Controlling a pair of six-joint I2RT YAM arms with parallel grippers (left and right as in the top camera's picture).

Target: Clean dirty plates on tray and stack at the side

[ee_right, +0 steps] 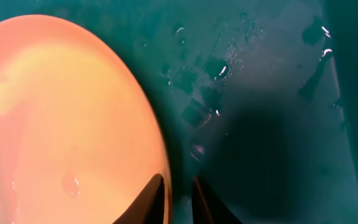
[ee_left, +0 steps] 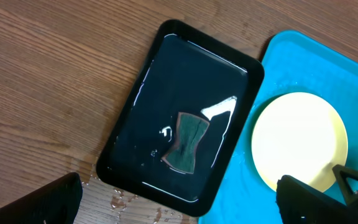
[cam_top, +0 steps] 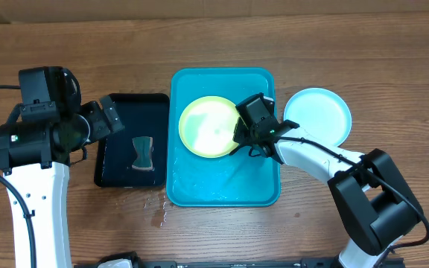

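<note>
Fingertips of the right gripper [ee_right: 179, 200] fill the bottom of the right wrist view. They stand only a narrow slot apart, at the rim of the lime-green plate [cam_top: 208, 128]. One tip lies over the plate's edge and the other just outside it. Whether they pinch the rim or merely straddle it cannot be told.

That plate lies flat in the upper half of the turquoise tray [cam_top: 222, 190], whose wet floor is bare below it. Its pale centre shows no obvious smudge, though the overhead view is too coarse to be sure.

Off the tray, just beyond its edge on the right arm's side, the light blue plate [cam_top: 319, 115] rests on the table. Across the tray, touching or nearly touching its other edge, a black tray [cam_top: 118, 160] holds water and a dark sponge [cam_top: 144, 152]. The left gripper [ee_left: 179, 210] hangs over it with its jaws spread wide, holding nothing.

By my reading one plate is already set aside and the green one is still in the tray. It has yet to join the blue one as a stack. Only two plates show.
</note>
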